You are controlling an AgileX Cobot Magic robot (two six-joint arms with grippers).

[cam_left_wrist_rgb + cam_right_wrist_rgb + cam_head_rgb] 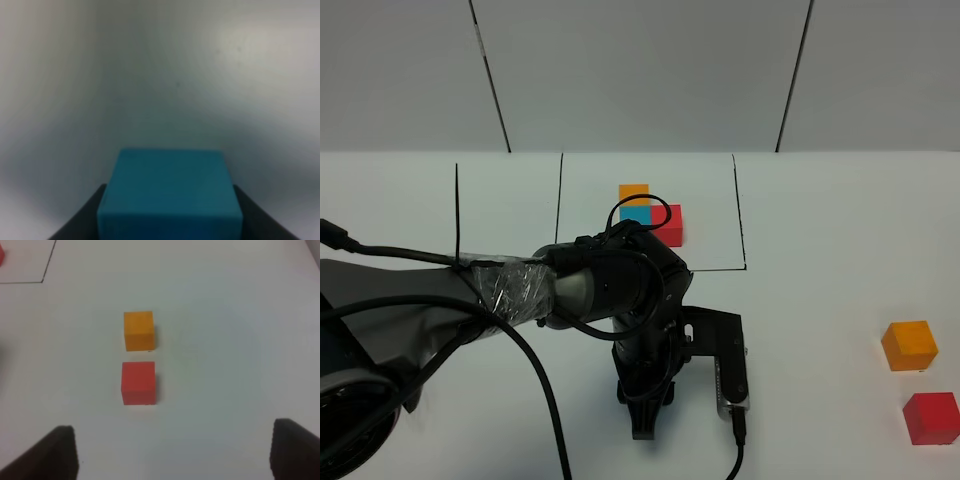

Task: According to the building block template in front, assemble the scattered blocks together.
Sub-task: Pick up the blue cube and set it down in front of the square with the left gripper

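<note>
The template, an L of orange [633, 190], cyan-blue [635, 212] and red [669, 225] cubes, sits inside a thin black rectangle at the table's back middle. My left gripper [645, 418] reaches to the front middle and is shut on the loose cyan-blue cube [170, 192], which the arm hides in the high view. The loose orange cube [909, 345] and loose red cube [931, 417] lie close together at the right front. They also show in the right wrist view, orange [139, 330] and red [138, 382], ahead of my open, empty right gripper [175, 460].
The left arm with its wrapped cables [510, 290] crosses the table's left and middle. A corner of the black frame line [42, 282] shows in the right wrist view. The white tabletop [820, 300] lies between the left gripper and the two loose cubes.
</note>
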